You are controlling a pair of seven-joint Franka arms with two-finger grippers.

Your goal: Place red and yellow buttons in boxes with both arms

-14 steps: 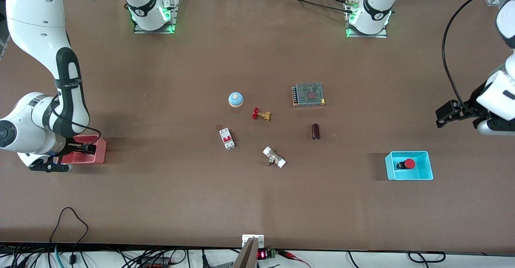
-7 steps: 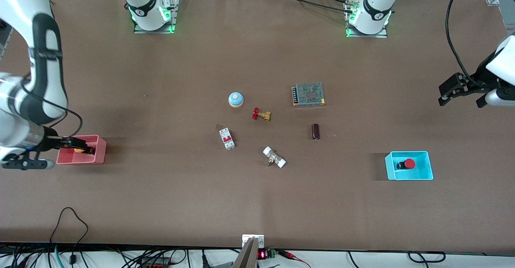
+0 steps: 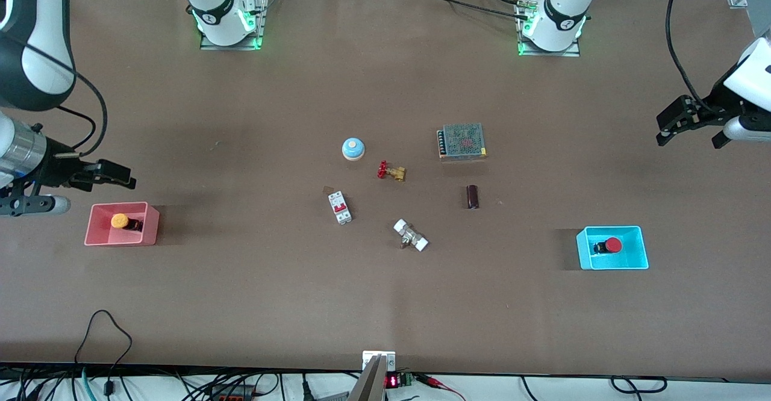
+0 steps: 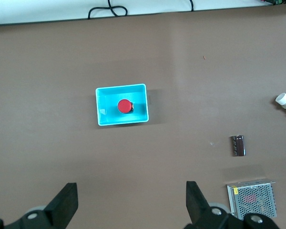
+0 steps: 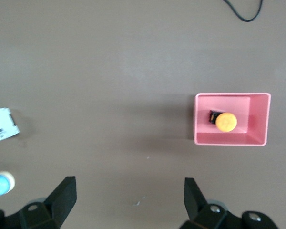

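Note:
The orange-yellow button lies in the salmon pink bin near the right arm's end of the table. The red button lies in the cyan bin near the left arm's end. My right gripper is open and empty, in the air above the table beside the pink bin. My left gripper is open and empty, high over the table's end, apart from the cyan bin. The right wrist view shows the yellow button in the pink bin past its open gripper. The left wrist view shows the red button in the cyan bin past its open gripper.
In the table's middle lie a blue dome, a brass valve with a red handle, a white and red breaker, a white-capped fitting, a dark cylinder and a mesh-topped metal box.
My right gripper has lifted out of the pink bin and left the yellow button in it. My left gripper has moved up and away from the cyan bin.

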